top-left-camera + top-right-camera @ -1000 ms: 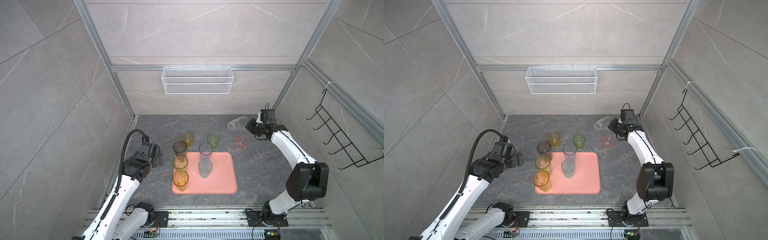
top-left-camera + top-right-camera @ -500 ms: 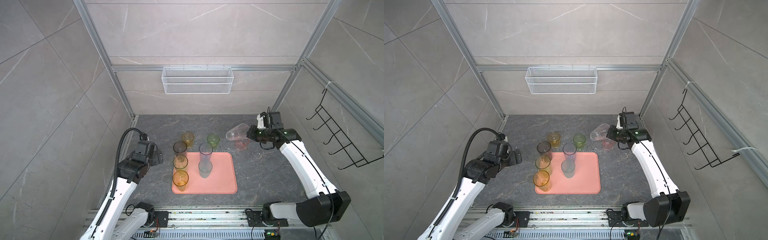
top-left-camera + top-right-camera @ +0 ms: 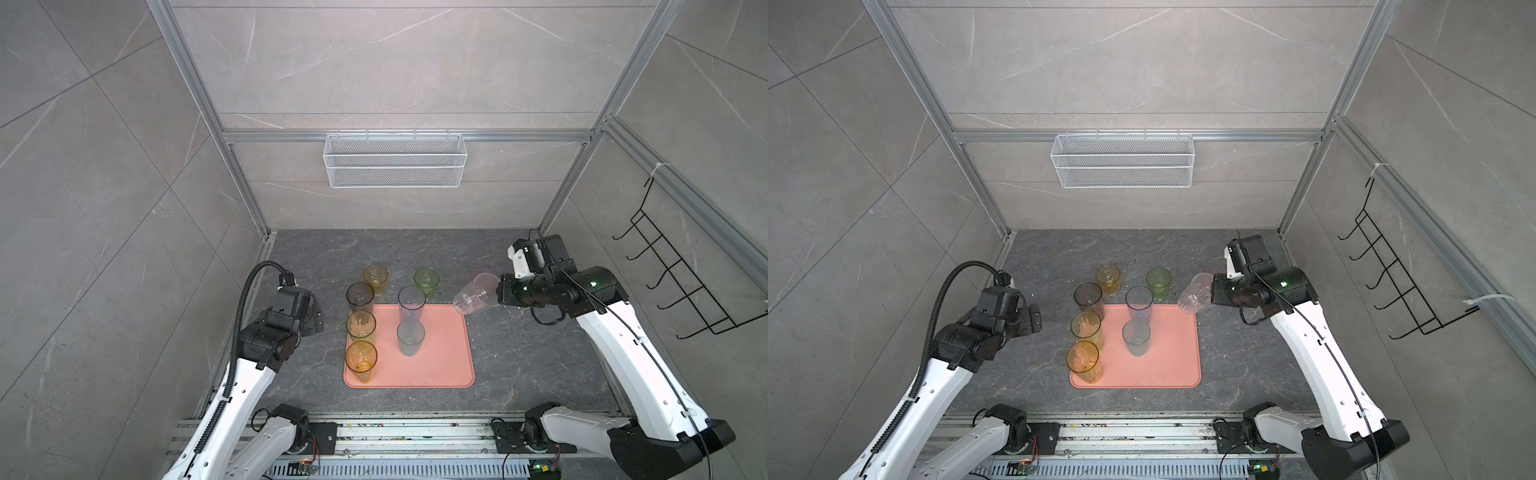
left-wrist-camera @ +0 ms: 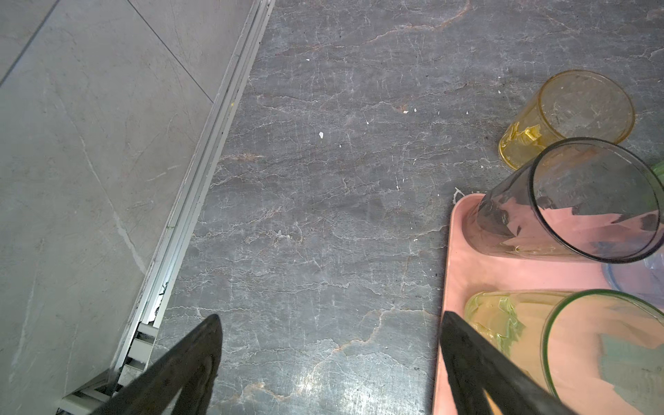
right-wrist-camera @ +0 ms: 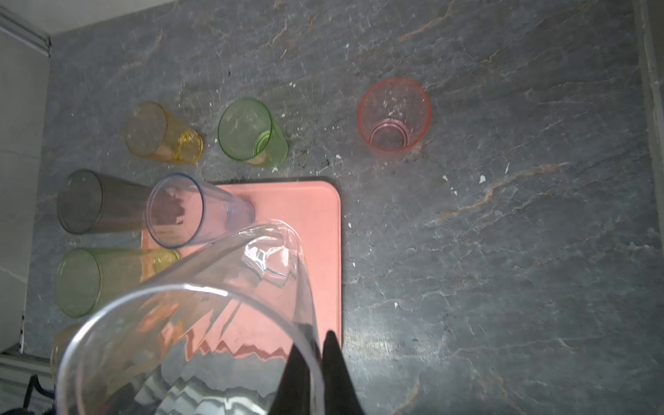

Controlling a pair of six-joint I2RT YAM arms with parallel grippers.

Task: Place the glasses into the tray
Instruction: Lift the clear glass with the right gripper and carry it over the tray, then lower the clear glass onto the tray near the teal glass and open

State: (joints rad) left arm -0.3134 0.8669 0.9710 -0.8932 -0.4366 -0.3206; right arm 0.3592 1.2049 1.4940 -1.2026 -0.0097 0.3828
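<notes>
The salmon-pink tray [image 3: 440,357] [image 3: 1171,357] lies on the dark stone floor. Standing on it are a smoky grey glass [image 3: 360,297], a yellow-green one [image 3: 361,326], an amber one [image 3: 361,357], a blue one [image 3: 412,299] and a short teal one [image 3: 410,336]. Behind the tray stand a short yellow glass [image 3: 376,277], a green one [image 3: 426,279] and a pink one [image 5: 394,114]. My right gripper [image 3: 496,293] [image 5: 316,355] is shut on the rim of a clear glass [image 3: 473,296] [image 5: 215,305], tilted above the tray's back right corner. Left of the tray, my left gripper [image 3: 313,320] [image 4: 330,318] is open and holds nothing.
A white wire mesh basket [image 3: 395,160] hangs on the back wall. A black wire hook rack [image 3: 673,282] is fixed to the right wall. An aluminium rail [image 4: 201,179] runs along the floor's left edge beside my left gripper.
My right gripper has lifted the clear glass from the back of the floor and carried it forward to the tray's back right corner. The left arm has shifted only slightly.
</notes>
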